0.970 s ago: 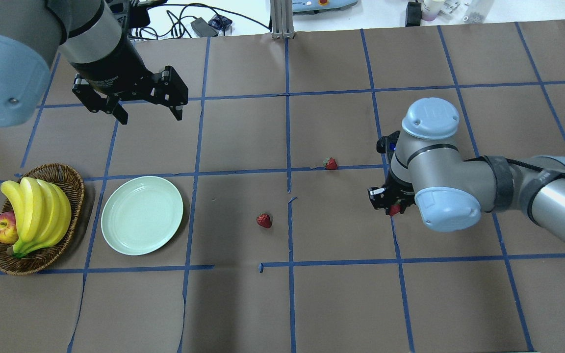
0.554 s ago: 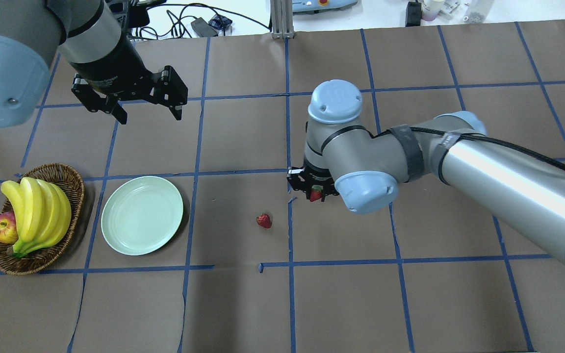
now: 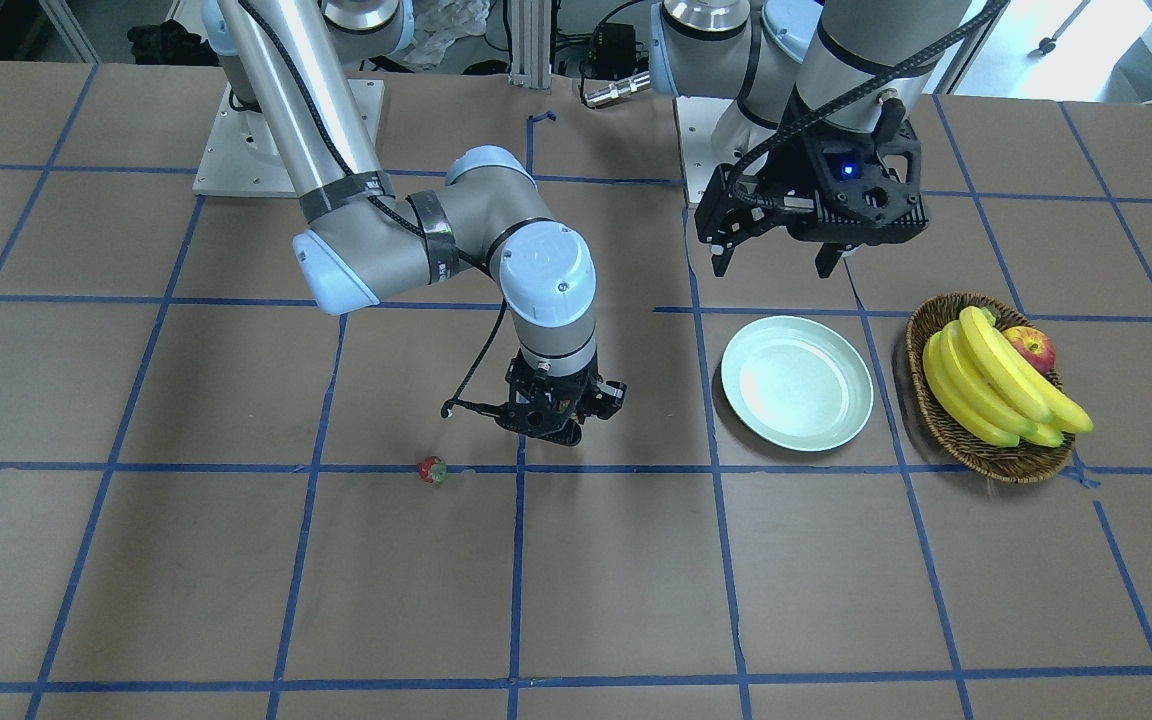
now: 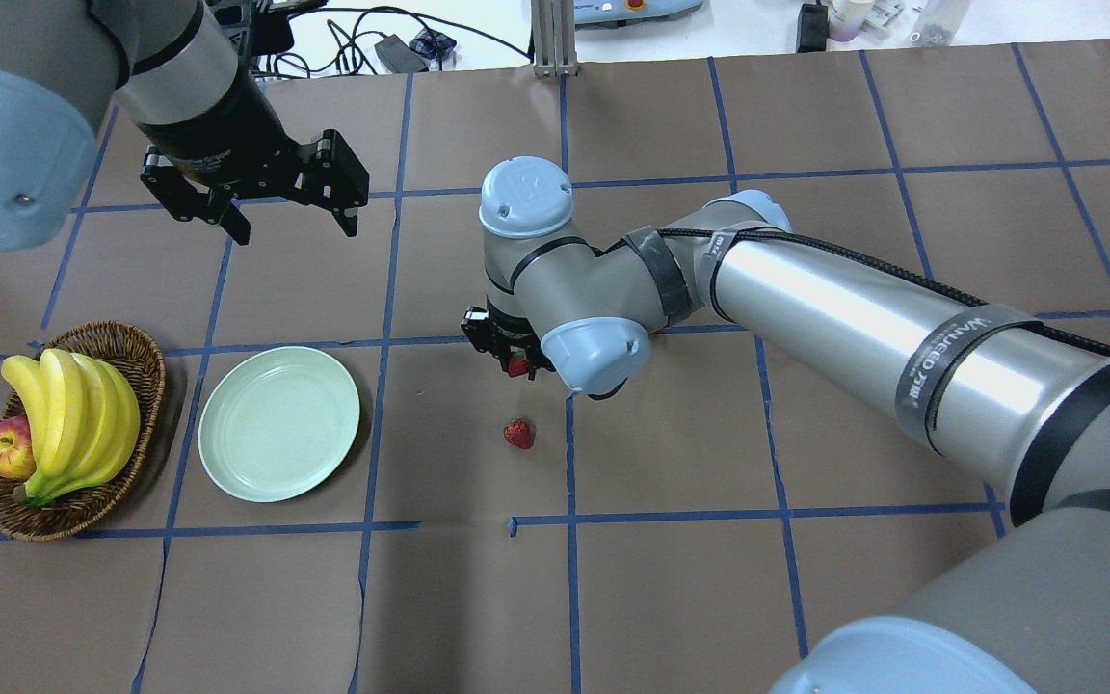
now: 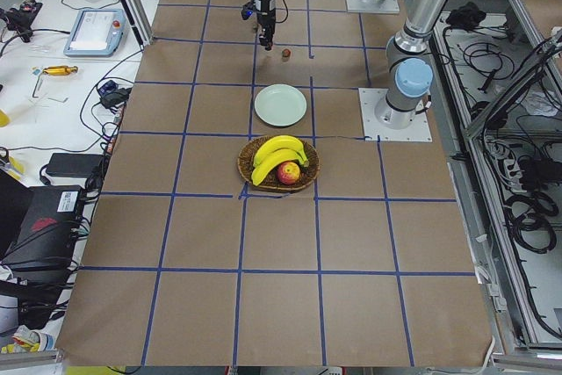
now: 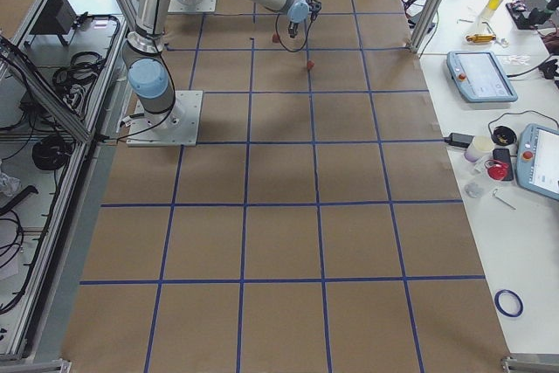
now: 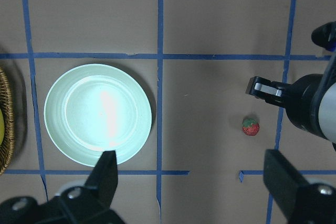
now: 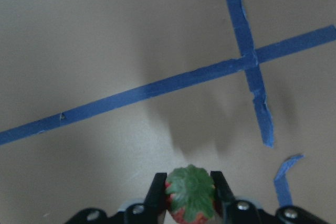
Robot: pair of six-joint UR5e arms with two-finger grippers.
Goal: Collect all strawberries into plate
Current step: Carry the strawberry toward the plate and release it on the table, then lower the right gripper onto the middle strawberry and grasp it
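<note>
My right gripper (image 4: 517, 364) is shut on a strawberry (image 8: 190, 195), green cap up, held above the table near a tape crossing. It is to the right of the pale green plate (image 4: 278, 422), which lies empty. A second strawberry (image 4: 518, 434) lies on the table just on the robot's side of the gripper; it also shows in the left wrist view (image 7: 250, 126). A third strawberry (image 3: 432, 470) lies on the far side, hidden under my right arm in the overhead view. My left gripper (image 4: 297, 231) is open and empty, high above the table beyond the plate (image 3: 796, 382).
A wicker basket (image 4: 136, 352) with bananas (image 4: 73, 414) and an apple (image 4: 6, 451) stands just left of the plate. My right arm (image 4: 854, 308) stretches across the table's middle from the right. Blue tape lines grid the brown table.
My right arm has swung left from the table's right side to its middle, carrying the strawberry toward the plate. The left arm, plate and loose strawberries have not moved.
</note>
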